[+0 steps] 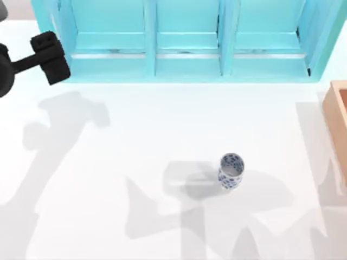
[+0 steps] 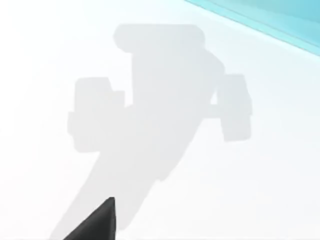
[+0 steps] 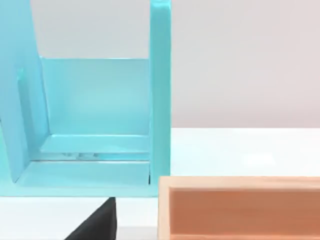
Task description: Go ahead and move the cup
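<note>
Upright cup (image 1: pixel 231 170) stands alone, mouth up, on table (image 1: pixel 135 162).

one cup (image 1: pixel 231 170), one turquoise shelf (image 1: pixel 184 65), one wooden box (image 1: pixel 337 116)

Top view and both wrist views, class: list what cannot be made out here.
- Left gripper, top view: one finger shows, spread wide open; the rest is cut off by the left edge.
- Wooden box, top view: cut off by the right edge.
- Cup, top view: its floor is too small to see.
- Cabinet, right wrist view: cut off at the edge.
</note>
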Controlling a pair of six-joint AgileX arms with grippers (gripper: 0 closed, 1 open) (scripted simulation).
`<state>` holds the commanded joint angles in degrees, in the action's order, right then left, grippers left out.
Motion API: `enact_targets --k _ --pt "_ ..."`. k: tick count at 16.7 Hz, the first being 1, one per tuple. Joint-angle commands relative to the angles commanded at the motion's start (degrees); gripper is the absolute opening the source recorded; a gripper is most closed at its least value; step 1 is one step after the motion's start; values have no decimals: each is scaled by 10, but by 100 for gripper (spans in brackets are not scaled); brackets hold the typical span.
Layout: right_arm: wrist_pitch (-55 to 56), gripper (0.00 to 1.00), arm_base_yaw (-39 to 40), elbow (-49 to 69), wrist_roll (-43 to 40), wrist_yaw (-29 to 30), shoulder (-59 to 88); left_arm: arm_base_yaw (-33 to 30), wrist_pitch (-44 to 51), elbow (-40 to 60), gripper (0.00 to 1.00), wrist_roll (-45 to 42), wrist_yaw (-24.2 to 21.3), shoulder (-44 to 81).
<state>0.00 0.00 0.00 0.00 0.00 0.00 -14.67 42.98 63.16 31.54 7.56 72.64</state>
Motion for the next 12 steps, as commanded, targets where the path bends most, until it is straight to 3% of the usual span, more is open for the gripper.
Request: enact_targets --k 6,12 --pt "0 100 0 0 0 0 0 -137 223 323 100 119 6 361" --pt "0 100 0 0 0 0 0 -287 377 601 100 189 -13 572"
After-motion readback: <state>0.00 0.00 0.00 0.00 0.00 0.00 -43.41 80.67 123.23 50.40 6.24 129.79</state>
